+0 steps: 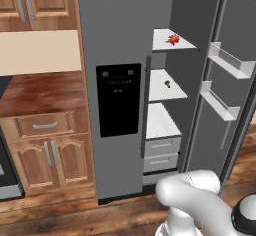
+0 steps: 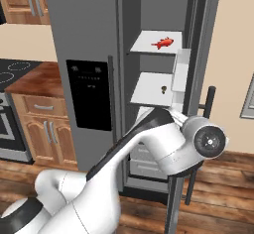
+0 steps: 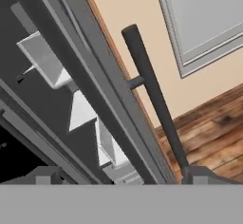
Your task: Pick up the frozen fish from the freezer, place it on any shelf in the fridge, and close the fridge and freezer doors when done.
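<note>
Find the fish (image 1: 173, 39) on the top shelf (image 1: 161, 44) of the fridge (image 1: 192, 15), near the shelf's middle, lying flat with its long axis roughly across the shelf. Judge this compartment to be the fridge from its wide white shelves and the 2 white drawers (image 1: 161, 153) at the bottom. Count the placing step as done. Ignore the small dark item (image 1: 167, 84) near the middle of the middle shelf (image 1: 162, 92).

Note the freezer door (image 1: 115, 30), the 1 with the black panel (image 1: 118, 100), shut flat. Note the fridge door (image 1: 225, 105) swung wide, its white bins facing the shelves. Take closing it as the 1 step left.

See the gripper (image 3: 122, 176) spread wide and grasping nothing, on the outer side of that open door. Follow the dark handle (image 3: 152, 95) as a long bar from upper centre down to the lower right of the hand view, ending just beside the right fingertip, with the door's grey edge lying left of it.

Treat the fish as well apart, on the far side of the door panel, and no longer the target. Push on the door's outer face, toward the compartment. Watch for the open jaws catching the bar instead of pressing flat.
</note>
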